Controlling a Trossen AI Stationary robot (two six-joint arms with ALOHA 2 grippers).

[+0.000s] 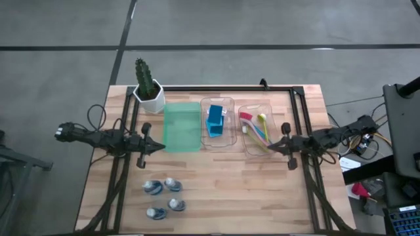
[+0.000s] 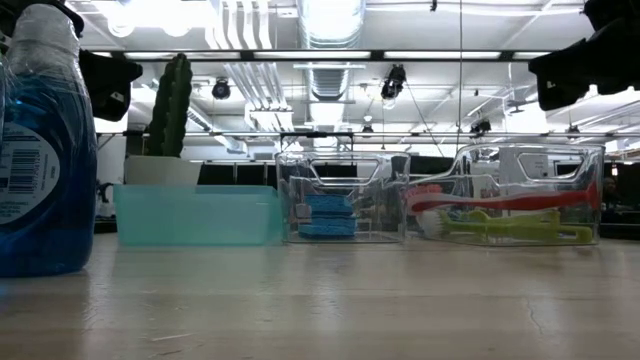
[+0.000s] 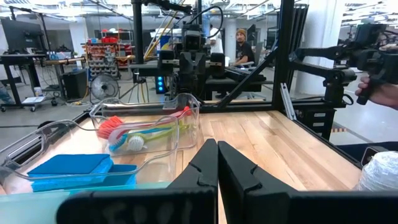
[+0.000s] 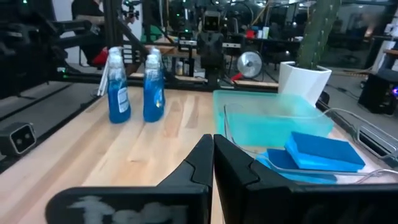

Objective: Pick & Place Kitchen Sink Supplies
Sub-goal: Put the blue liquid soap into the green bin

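Note:
Four blue-white bottles [image 1: 164, 196] stand upright near the table's near edge; two show in the right wrist view [image 4: 135, 87] and one looms in the low view [image 2: 40, 150]. Blue sponges [image 1: 215, 121] lie in the middle clear tray [image 1: 228, 134]. The pink, yellow-green and blue brushes [image 1: 257, 130] lie in the right clear tray [image 1: 248, 147]. My left gripper [image 1: 159, 145] hovers shut beside the green tray's [image 1: 182, 128] left side, its fingertips [image 3: 217, 163] closed. My right gripper [image 1: 270, 146] hovers shut by the brush tray, fingertips [image 4: 212, 158] closed.
A potted cactus [image 1: 148, 88] stands at the far left behind the green tray. The three trays sit in a row across the table's middle. Bare wood lies right of the bottles [image 1: 262, 196]. A person [image 3: 242, 46] shows beyond the table in the left wrist view.

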